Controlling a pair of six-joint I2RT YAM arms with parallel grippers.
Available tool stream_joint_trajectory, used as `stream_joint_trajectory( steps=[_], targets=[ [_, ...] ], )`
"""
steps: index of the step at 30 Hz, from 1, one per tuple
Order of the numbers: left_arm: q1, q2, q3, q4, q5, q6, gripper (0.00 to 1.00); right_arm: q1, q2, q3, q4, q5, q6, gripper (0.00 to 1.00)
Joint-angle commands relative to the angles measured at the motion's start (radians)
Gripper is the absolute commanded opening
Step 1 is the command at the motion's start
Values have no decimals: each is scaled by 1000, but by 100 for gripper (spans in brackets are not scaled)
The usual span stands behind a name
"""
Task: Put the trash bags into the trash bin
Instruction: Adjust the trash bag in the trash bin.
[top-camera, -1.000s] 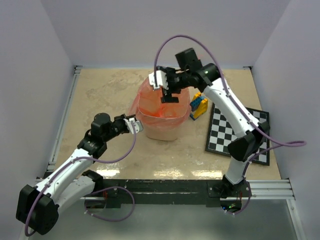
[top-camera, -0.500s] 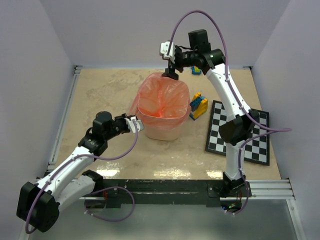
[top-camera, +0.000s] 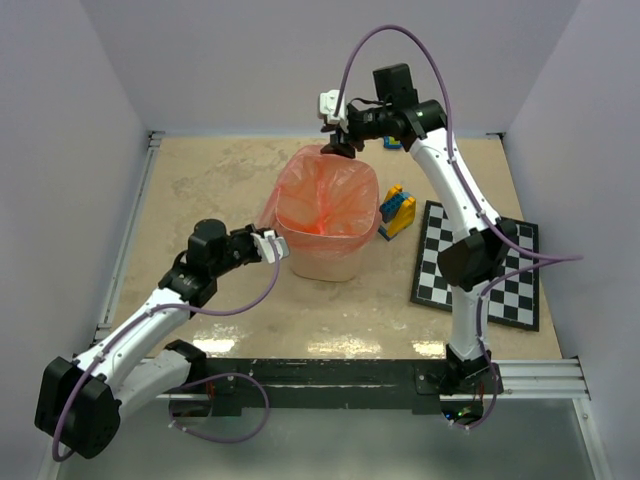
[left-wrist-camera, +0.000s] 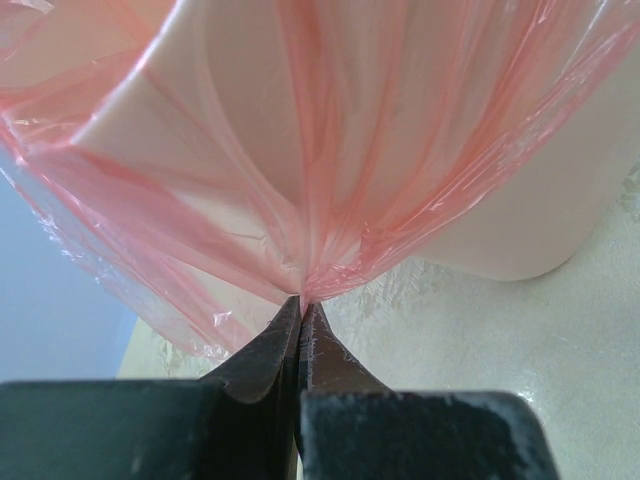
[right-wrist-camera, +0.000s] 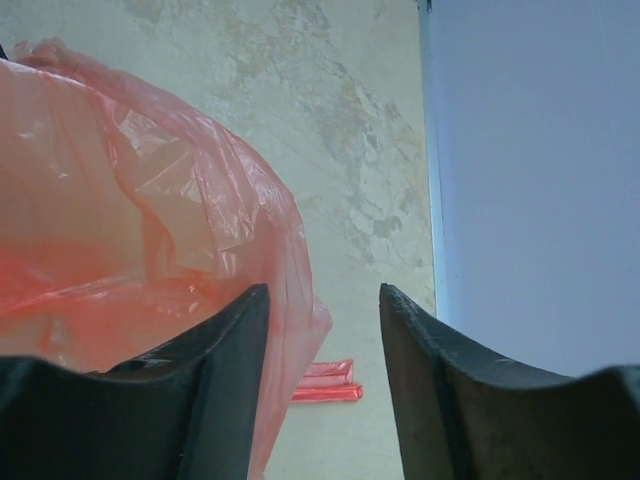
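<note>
My left tool (left-wrist-camera: 300, 303) is clenched on a pinch of the red trash bag (left-wrist-camera: 340, 230) lining the cream trash bin (top-camera: 322, 262) mid-desk, at the bin's near-left side. My right tool (right-wrist-camera: 322, 292) hovers over the far rim, released, and the bag's edge bulges into its gap. A folded red strip (right-wrist-camera: 325, 382) lies beyond. Right of the bin are yellow-and-blue blocks (top-camera: 397, 210) and a checkerboard (top-camera: 480, 265).
</note>
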Motion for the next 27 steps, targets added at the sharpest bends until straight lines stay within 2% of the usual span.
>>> stream_joint_trajectory(
  steps=[1,5,7,9,10,14,19,23,27],
  targets=[
    [7,10,47,22,-8,9,0,-1,31,17,65,-42,38,44],
    [7,21,44,34,-8,6,0,-1,75,41,79,-57,51,36],
    [7,30,45,46,-10,3,0,1,97,54,82,-66,61,28],
    [7,39,50,54,-11,1,0,1,106,54,93,-68,72,5],
    [7,47,51,54,-11,1,0,1,106,40,108,-66,81,0],
    [7,56,53,53,-11,-1,0,1,112,11,164,-69,113,0],
    [7,64,36,53,-17,1,0,-1,166,37,110,-86,112,0],
    [9,67,12,124,-37,-53,0,1,194,34,88,-112,124,0],
    [9,67,8,183,-36,-137,0,1,184,-1,194,-144,247,0]
  ],
)
